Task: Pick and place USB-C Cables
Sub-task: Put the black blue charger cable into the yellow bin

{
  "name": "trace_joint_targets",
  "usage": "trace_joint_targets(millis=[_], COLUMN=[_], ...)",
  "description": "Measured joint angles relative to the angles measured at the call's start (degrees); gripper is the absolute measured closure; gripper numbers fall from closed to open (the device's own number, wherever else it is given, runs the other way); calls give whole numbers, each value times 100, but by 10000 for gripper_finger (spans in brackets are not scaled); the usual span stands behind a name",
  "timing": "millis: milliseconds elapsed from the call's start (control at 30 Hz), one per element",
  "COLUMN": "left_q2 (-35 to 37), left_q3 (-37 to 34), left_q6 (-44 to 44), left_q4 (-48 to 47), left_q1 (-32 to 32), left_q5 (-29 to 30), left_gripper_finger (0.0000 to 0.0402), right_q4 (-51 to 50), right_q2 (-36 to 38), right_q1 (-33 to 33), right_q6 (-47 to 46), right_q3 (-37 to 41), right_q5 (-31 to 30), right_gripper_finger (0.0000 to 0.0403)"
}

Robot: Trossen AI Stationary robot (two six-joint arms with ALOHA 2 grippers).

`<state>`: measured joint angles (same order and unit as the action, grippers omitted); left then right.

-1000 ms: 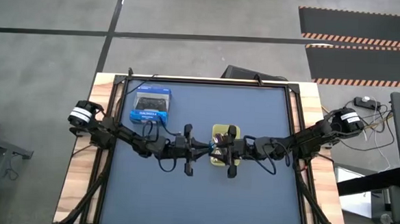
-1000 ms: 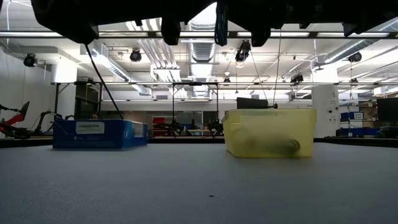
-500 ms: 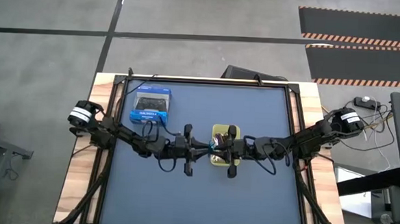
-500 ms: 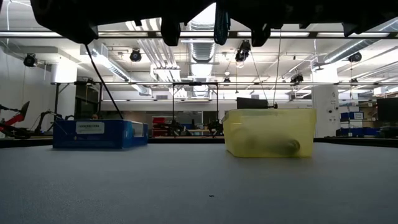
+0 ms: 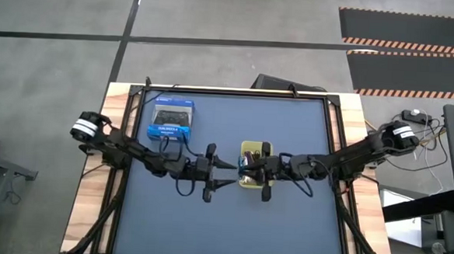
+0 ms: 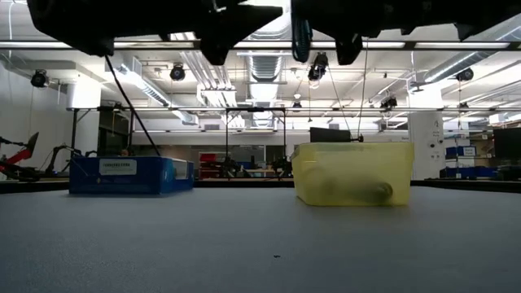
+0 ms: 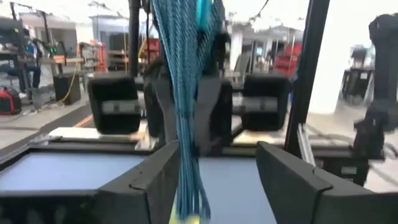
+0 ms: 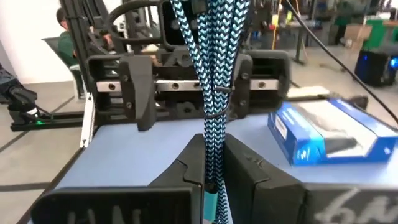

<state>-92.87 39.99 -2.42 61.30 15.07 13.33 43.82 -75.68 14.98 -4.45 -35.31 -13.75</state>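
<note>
The right gripper (image 8: 211,171) has its jaws clamped on the teal-blue cable (image 8: 214,74), hanging over the yellow bin (image 5: 250,165), likely for dropping in. Facing it, the left gripper (image 7: 214,180) stands wide, empty.

Robotics lab or industrial workshop, big open hall. Low view: high ceiling with exposed ducts (image 6: 262,67), strip lights, hanging spotlights (image 6: 178,72), metal racking (image 6: 175,130) and cluttered benches behind the table. High view: polished concrete floor (image 5: 52,48) with dark tape lines, hazard-striped mat (image 5: 409,31), wood-edged work table (image 5: 230,220) with blue mat. Right wrist view: another rig frame, a seated person (image 8: 65,34) at far edge.
</note>
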Motion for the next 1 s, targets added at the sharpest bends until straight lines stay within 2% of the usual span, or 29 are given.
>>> trace_joint_targets(millis=[267,567,800,1000], left_q2=[694,1281,1319,1319], left_q3=[-400,-887,-949,-949], left_q6=[313,323,287,276], left_q4=[-600,-695,-673,-629], left_q1=[-2,-9,-9,-9], left_q5=[-4,33,49,58], left_gripper_finger=[198,198,198,198], right_q4=[-1691,-3148,-3282,-4572], right_q2=[932,1849,2124,1911], right_q1=[0,0,0,0], right_q6=[-671,-1866,-2118,-2155], right_q3=[2,2,-2,-687], right_q5=[-431,-434,-436,-438], right_gripper_finger=[379,380,380,380])
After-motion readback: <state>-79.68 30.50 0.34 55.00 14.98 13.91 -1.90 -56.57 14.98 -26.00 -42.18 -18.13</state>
